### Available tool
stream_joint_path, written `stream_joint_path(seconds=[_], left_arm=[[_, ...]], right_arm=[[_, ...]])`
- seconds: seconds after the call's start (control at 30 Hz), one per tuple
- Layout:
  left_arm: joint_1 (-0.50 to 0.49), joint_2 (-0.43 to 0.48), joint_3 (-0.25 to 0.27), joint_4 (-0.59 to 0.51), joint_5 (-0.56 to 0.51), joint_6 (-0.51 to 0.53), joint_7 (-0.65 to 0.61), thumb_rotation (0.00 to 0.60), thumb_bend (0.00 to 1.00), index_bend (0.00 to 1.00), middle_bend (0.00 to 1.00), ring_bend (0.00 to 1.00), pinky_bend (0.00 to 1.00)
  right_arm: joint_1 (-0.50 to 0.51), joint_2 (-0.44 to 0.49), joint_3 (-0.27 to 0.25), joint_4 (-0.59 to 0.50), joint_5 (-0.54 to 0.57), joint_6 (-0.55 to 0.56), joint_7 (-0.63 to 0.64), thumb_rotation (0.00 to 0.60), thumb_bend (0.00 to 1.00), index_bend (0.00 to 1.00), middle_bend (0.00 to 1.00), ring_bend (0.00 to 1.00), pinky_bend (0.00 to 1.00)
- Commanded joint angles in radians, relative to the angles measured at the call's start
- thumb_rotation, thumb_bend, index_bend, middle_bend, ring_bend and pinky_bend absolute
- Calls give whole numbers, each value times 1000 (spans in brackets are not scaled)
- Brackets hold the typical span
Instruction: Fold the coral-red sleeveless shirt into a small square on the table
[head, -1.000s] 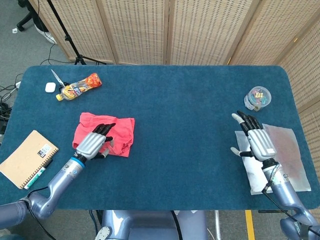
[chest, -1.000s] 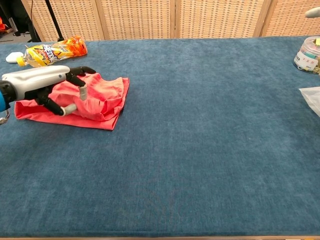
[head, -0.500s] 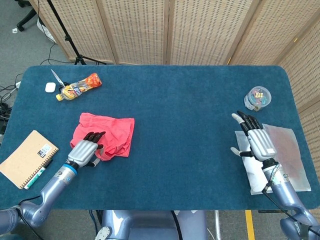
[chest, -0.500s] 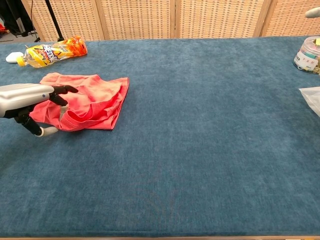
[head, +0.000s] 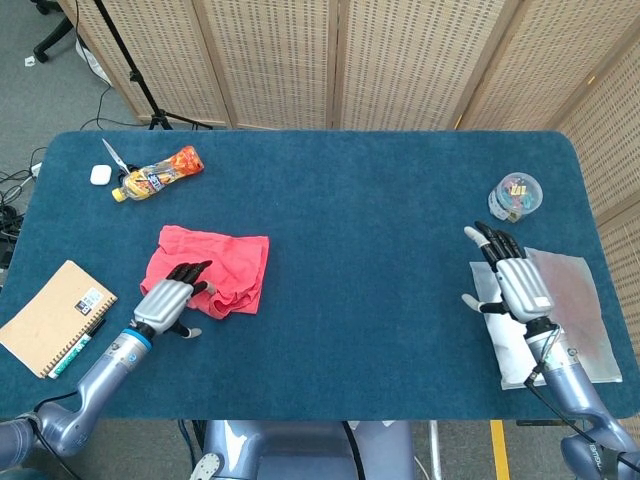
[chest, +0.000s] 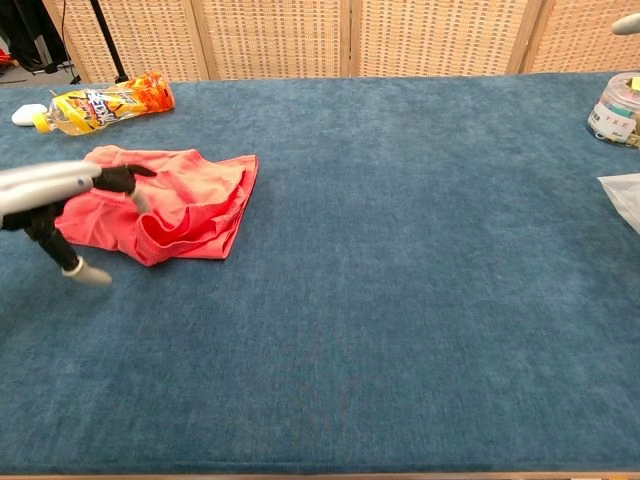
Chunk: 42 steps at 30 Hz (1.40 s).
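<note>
The shirt (head: 225, 265) lies left on the tabletop, the left robot hand (head: 167, 303) at its near-left edge; the right robot hand (head: 515, 283) hovers far right.

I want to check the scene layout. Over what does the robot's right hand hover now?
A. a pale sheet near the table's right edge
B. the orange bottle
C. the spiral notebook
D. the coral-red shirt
A: in the head view the right hand hovers over the pale sheet, far from the shirt.
</note>
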<state>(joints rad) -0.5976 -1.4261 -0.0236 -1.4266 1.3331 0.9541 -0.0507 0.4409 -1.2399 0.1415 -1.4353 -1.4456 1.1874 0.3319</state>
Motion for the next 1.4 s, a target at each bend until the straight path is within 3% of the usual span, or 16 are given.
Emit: stream_joint_path(seconds=[0.03, 0.37, 0.5, 0.87, 1.07, 1.4], left_arm=[[29, 22, -21, 46, 138, 133, -201, 600, 77, 0, 0, 0, 0], [38, 9, -30, 113, 157, 153, -384, 600, 77, 0, 0, 0, 0], [44, -39, -59, 204, 124, 173, -356, 600, 77, 0, 0, 0, 0], [8, -149, -135, 447, 22, 108, -343, 600, 78, 0, 0, 0, 0], [-3, -181, -113, 514, 17, 42, -328, 600, 78, 0, 0, 0, 0], [19, -178, -75, 520, 24, 3, -319, 600, 79, 0, 0, 0, 0]], right_arm=[[0, 0, 0, 0, 0, 0, 0, 600, 239, 0, 0, 0, 0], [0, 1, -1, 0, -1, -2, 1, 600, 244, 0, 0, 0, 0], [0, 1, -2, -1, -2, -3, 1, 600, 244, 0, 0, 0, 0], [3, -3, -3, 2, 0, -8, -5, 600, 246, 0, 0, 0, 0], [4, -6, -3, 4, 3, -12, -9, 600, 245, 0, 0, 0, 0], [3, -4, -1, 4, 7, -12, -8, 600, 247, 0, 0, 0, 0]])
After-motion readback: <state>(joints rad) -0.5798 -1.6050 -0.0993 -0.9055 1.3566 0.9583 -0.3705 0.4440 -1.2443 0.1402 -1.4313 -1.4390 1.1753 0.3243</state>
